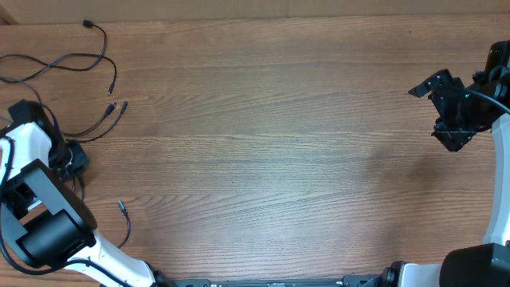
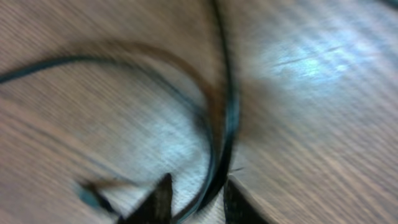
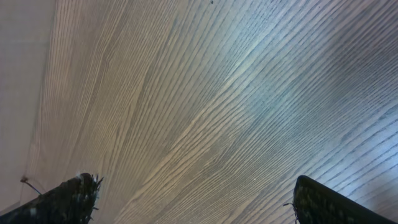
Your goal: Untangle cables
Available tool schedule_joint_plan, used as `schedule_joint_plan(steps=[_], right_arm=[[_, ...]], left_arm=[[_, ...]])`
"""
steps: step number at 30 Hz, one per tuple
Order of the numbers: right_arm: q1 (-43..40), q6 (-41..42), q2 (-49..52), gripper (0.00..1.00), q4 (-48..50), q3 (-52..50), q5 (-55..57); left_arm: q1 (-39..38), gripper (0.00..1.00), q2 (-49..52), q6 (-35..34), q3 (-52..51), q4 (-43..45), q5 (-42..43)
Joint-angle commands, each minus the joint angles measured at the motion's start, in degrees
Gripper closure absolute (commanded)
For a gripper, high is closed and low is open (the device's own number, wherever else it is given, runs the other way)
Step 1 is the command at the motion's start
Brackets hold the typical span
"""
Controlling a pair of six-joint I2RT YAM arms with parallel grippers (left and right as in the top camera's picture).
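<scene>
The cables lie at the table's left in the overhead view: loose black strands (image 1: 60, 62) with plug ends (image 1: 117, 106), and another end (image 1: 122, 207) near the front. My left gripper (image 1: 74, 158) is low over the table among them. In the blurred left wrist view a looping black cable (image 2: 227, 118) runs between its two fingertips (image 2: 198, 190), which stand a narrow gap apart with table showing between them. My right gripper (image 1: 448, 108) is at the far right, wide open and empty over bare wood in the right wrist view (image 3: 193, 199).
The wooden table (image 1: 271, 143) fills the overhead view. The left arm's white links and black base (image 1: 40, 223) cover the front left corner. The right arm (image 1: 498, 159) runs along the right edge.
</scene>
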Motion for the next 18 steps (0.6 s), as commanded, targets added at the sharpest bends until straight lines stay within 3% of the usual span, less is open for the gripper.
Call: schedule_joint_plan(steps=[1,3,11,14,18], right_arm=[[-0.09,-0.02,-0.57,0.00,0.15,0.85,0.59],[-0.09,-0.02,-0.57,0.00,0.15,0.85,0.59],[-0.09,-0.02,-0.57,0.00,0.15,0.85,0.61],[-0.09,-0.02,-0.57,0.00,0.15,0.85,0.59],[-0.09,-0.02,-0.57,0.00,0.15,0.85,0.59]], left_arm=[[0.83,0.64,0.28,-1.03,-0.37,-0.20,-0.92],[0.61,0.53,0.28,-1.03,-0.20,-0.35,-0.90],[-1.44,0.53,0.20,-3.06,10.58,-8.98,-0.37],[-1.57,0.52,0.20,-4.31,16.98,-14.56,6.51],[-1.57,0.25,0.20,-4.24,21.00,-19.76,22.73]])
